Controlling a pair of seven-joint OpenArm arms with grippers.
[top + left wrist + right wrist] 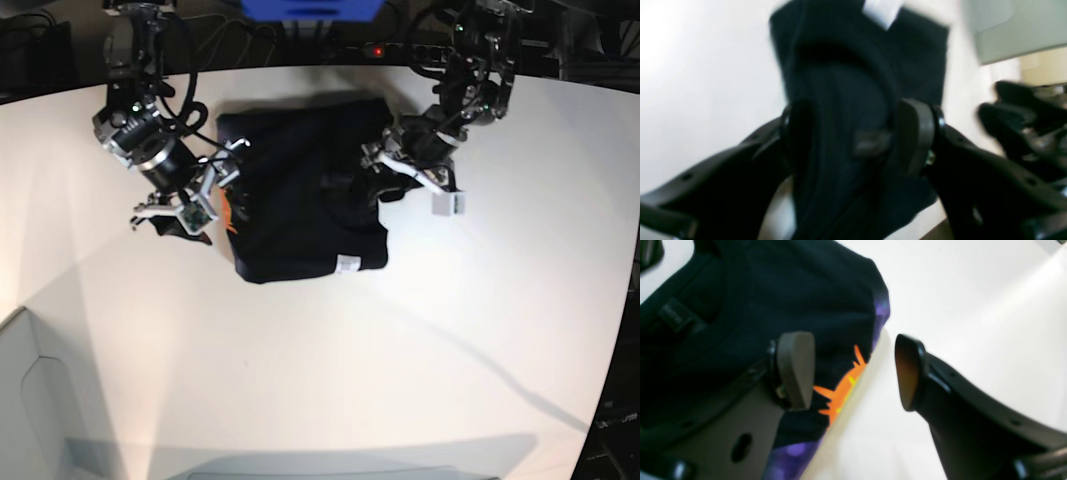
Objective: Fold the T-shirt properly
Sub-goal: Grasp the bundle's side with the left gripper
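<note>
The black T-shirt (300, 195) lies folded into a rough rectangle on the white table (420, 340). A small white tag (346, 263) shows at its near edge, and orange print (840, 390) peeks out along its left side. My left gripper (857, 133) hovers over the shirt's right part, jaws apart, with dark cloth (846, 100) below and between the fingers; this view is blurred. In the base view that left gripper (385, 180) sits at the shirt's right edge. My right gripper (853, 370) is open astride the shirt's left edge, one finger (795, 370) over cloth, the other over bare table.
A blue box (310, 8) and cables lie beyond the table's far edge. A pale grey panel (30, 400) sits at the lower left of the base view. The right arm (1023, 126) shows at the edge of the left wrist view.
</note>
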